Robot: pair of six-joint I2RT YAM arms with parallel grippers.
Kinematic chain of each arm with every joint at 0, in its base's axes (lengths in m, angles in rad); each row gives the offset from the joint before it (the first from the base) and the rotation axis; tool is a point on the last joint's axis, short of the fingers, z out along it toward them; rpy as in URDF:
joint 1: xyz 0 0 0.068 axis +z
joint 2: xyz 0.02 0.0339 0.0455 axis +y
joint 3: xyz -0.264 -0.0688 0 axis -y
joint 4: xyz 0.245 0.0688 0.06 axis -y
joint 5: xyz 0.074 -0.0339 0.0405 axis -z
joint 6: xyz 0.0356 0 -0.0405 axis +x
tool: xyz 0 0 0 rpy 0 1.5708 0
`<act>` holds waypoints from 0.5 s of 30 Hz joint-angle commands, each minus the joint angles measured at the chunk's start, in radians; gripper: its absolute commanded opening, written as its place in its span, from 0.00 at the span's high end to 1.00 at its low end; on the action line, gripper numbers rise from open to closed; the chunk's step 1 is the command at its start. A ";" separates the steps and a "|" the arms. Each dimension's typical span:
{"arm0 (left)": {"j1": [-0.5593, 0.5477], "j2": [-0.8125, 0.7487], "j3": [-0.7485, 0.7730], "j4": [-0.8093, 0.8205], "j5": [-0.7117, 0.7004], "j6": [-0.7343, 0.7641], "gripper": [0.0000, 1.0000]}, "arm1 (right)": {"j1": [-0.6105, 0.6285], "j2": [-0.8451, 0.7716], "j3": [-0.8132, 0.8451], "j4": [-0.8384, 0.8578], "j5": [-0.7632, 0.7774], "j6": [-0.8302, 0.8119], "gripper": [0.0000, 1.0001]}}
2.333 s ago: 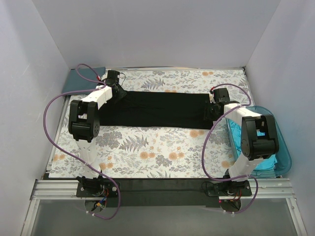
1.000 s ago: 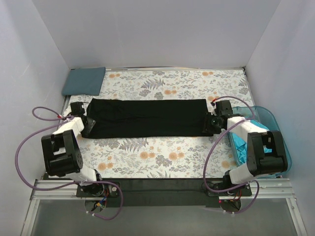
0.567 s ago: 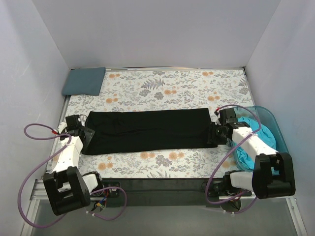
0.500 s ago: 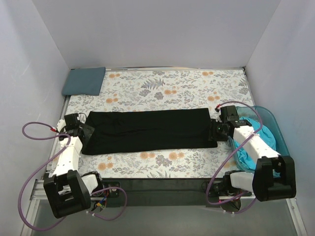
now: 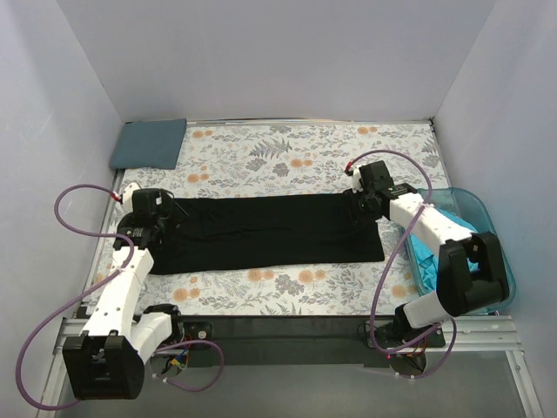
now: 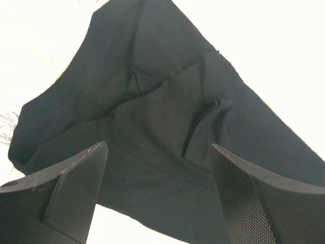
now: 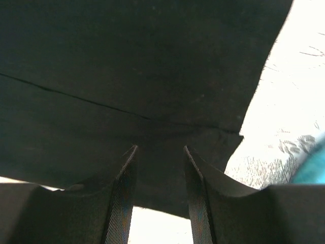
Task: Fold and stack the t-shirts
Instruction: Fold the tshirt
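Three t-shirts are counted. The black t-shirt [image 5: 270, 231] is laid lengthwise across the bench [image 5: 287, 144], presumably so each end is reachable. The left hand [image 6: 158, 148] is spread apart, empty, above one end. The right hand [image 7: 160, 148] is part open above the other. The slate t-shirt [image 5: 150, 144] is folded far-left. The turquoise t-shirt [image 5: 432, 252] is kept in one tub [image 5: 503, 261].

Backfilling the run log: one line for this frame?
left tool open above black t-shirt | right tool at its far-right corner, part open | turquoise t-shirt in tub
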 commanded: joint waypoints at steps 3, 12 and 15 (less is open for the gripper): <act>-0.054 -0.058 -0.086 0.034 -0.011 0.016 0.25 | 0.019 0.098 0.090 0.033 0.001 -0.140 0.59; -0.071 -0.049 -0.120 0.075 0.003 0.002 0.25 | 0.121 0.236 0.170 0.033 -0.060 -0.166 0.59; -0.073 -0.034 -0.120 0.075 0.016 -0.001 0.25 | 0.181 0.267 0.214 0.038 -0.085 -0.123 0.59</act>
